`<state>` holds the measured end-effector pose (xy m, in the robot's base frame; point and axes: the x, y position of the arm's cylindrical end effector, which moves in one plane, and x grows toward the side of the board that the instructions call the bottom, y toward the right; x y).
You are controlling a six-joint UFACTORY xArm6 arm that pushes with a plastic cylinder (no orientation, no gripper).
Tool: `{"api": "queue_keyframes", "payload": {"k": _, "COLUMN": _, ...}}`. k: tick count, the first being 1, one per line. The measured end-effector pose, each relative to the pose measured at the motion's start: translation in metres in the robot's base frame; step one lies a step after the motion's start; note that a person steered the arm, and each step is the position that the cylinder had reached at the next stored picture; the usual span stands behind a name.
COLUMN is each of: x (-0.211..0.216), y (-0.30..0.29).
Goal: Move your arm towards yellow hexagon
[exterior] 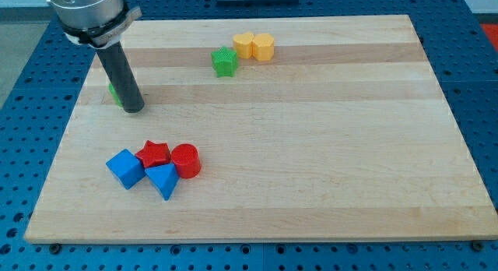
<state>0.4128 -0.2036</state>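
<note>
The yellow hexagon [245, 45], near the view's top touching a yellow heart [264, 47], looks a light, rigid, easily slid block; my tip [133, 110], a bare rod holding nothing, stands well apart at the view's left; approach its left face

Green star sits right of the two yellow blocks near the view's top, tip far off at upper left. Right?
Not quite. The camera view shows the green star to the left of the two yellow blocks, touching or nearly touching the nearer one. The rest holds: my tip is far off at upper left.
</note>
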Motion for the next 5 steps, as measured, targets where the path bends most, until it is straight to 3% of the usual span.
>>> {"api": "queue_keyframes", "payload": {"k": 1, "x": 0.000, "y": 0.001}}
{"api": "queue_keyframes", "payload": {"k": 2, "x": -0.001, "y": 0.062}}
{"api": "queue_keyframes", "payload": {"k": 4, "x": -0.001, "y": 0.247}}
{"api": "queue_keyframes", "payload": {"k": 5, "x": -0.002, "y": 0.290}}
